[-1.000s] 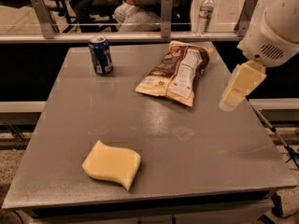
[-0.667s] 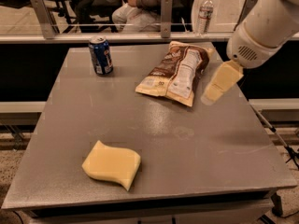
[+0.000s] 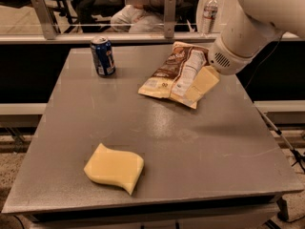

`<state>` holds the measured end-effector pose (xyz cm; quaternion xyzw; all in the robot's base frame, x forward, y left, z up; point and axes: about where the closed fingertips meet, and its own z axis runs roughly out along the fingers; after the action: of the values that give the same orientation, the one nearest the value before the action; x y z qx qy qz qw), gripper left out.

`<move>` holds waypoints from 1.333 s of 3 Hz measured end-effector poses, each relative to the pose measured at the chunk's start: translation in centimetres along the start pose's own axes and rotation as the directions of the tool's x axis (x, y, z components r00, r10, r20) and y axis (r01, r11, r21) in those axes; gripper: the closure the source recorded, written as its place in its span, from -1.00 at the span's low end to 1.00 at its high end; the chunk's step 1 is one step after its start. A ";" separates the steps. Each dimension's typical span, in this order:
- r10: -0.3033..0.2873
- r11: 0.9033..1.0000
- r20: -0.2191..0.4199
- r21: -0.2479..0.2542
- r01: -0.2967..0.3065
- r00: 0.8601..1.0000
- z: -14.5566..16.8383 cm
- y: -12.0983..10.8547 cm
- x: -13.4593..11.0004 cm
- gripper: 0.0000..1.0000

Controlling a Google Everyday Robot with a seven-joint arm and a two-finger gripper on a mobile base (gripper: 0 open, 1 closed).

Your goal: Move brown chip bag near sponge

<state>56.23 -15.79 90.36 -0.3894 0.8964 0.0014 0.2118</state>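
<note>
At the back of the grey table [image 3: 214, 166], just right of centre, the brown chip bag [image 3: 174, 73] lies flat with its white nutrition panel up. It is well apart from the sponge [image 3: 114, 168], which sits near the front left edge. The gripper [image 3: 201, 85] hangs at the bag's right edge, angled down toward it, probably lining up a grasp; whether it is open or closed I cannot tell. A blue can [image 3: 103, 56] stands upright at the far left, possibly a Pepsi, though its lettering is unreadable. The bag's print is likewise too blurred to read.
</note>
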 end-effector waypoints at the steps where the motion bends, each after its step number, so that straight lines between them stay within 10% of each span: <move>1: 0.039 0.999 -0.012 -0.010 -0.039 0.999 2.2 0.4 -0.5 -1.00; 4: 0.076 0.996 -0.038 -0.054 -0.078 0.996 6.9 1.1 -2.0 -1.00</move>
<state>59.33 -12.45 84.67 -0.3603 0.9140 0.0272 0.1846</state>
